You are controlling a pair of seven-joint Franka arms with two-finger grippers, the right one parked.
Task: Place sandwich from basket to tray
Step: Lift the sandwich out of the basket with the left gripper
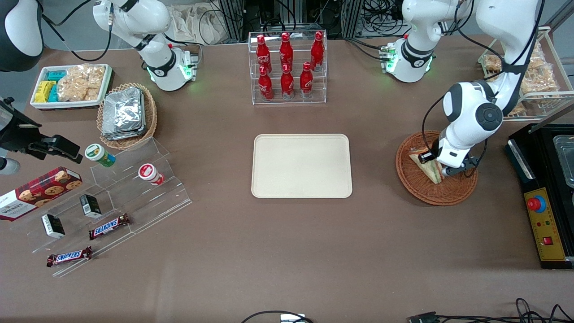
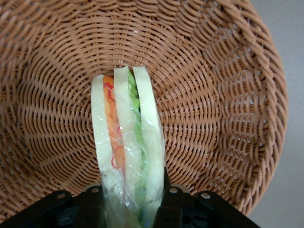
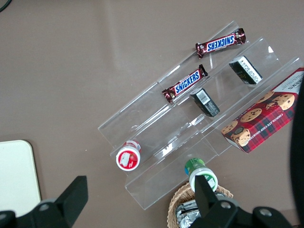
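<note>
From the front we see our gripper (image 1: 441,167) low in the basket (image 1: 436,190) clamping the sandwich (image 1: 428,165), and at the wrist its fingers (image 2: 164,183) pinch slippery wrap, which we judge could slide free before reaching the tray (image 1: 301,166).

Well apart from the claw (image 1: 444,164), toward the parked arm's end of the table (image 1: 287,251): clear rack of red cola bottles (image 1: 287,63), tan wicker basket of foil packets (image 1: 126,114), white tray of snack packets (image 1: 71,85), stepped acrylic stand (image 1: 130,197) with two Snickers bars (image 1: 109,226), two small dark boxes (image 1: 91,205), two lidded cups (image 1: 150,173) and a Walkers cookie box (image 1: 38,192). Near the claw, at the working arm's end: black control box with red button (image 1: 545,224), wire rack of bagged snacks (image 1: 536,74).
</note>
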